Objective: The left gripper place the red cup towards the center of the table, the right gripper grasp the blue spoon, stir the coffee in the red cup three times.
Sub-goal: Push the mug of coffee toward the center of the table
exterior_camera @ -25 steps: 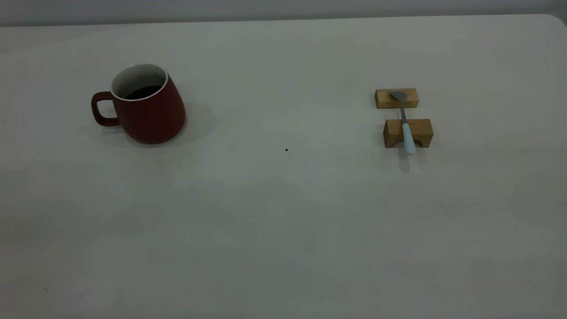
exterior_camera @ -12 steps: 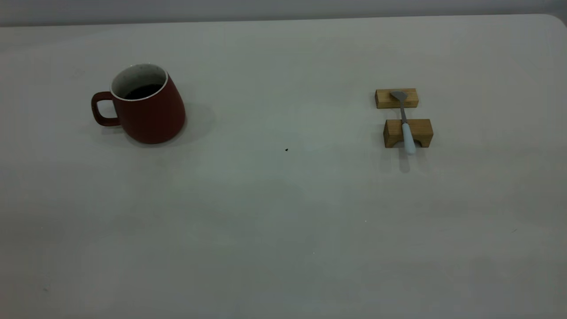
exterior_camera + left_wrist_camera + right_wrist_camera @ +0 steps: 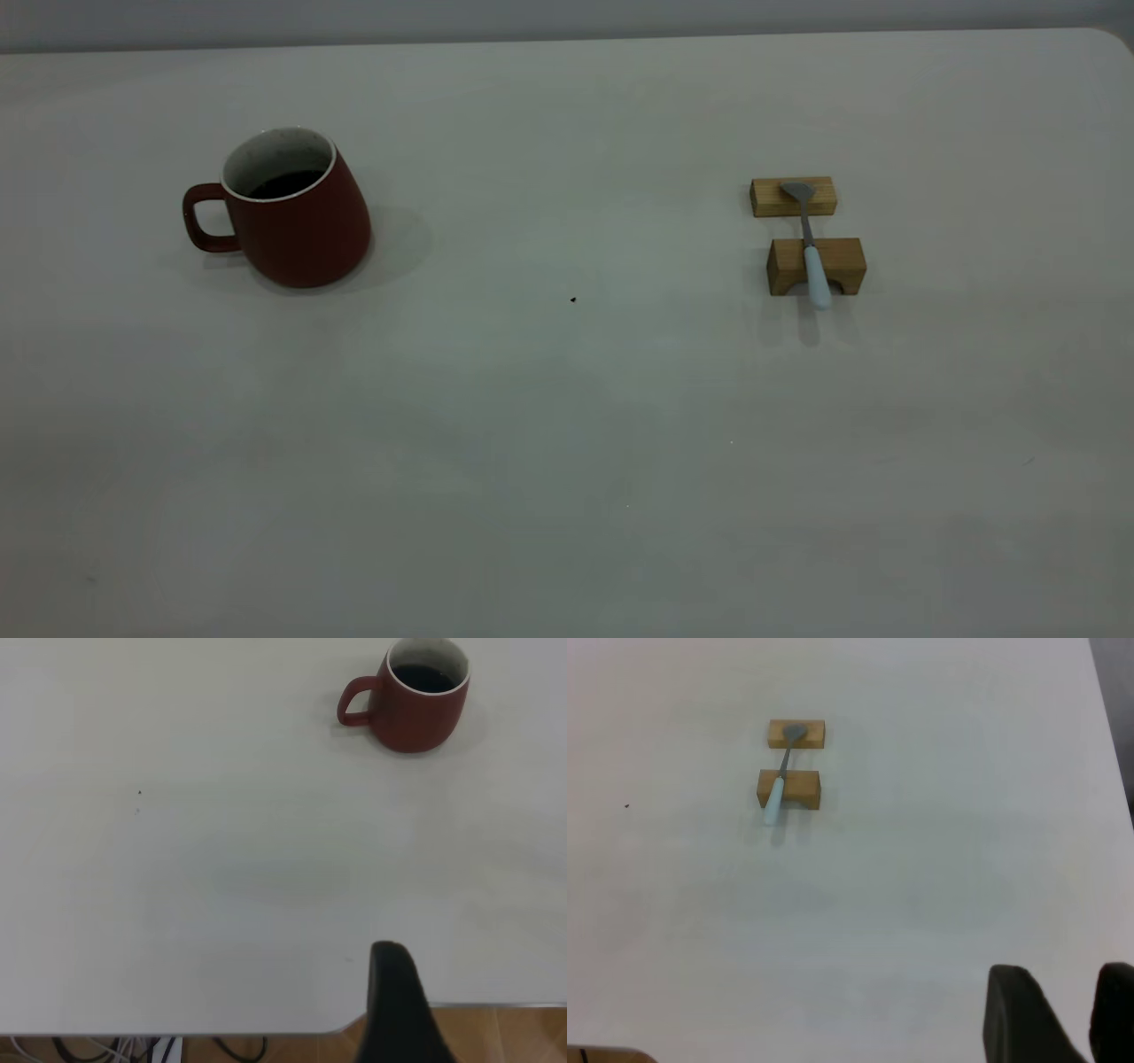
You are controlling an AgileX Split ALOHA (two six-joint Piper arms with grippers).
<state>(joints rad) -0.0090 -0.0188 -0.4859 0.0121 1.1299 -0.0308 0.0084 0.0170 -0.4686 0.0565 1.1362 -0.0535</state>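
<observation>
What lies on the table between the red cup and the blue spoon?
Only a tiny dark speck between the red cup and blue spoon, per the exterior view.

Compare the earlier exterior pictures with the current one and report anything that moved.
Nothing visibly changed. The red cup stands in the same place at the left of the table, coffee inside, and the blue spoon lies across the same two wooden blocks at the right. No arm has entered the exterior view.

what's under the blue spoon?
The blue spoon bridges two wooden blocks: bowl on the far block, handle on the near block. Contact underneath is hidden.
</observation>
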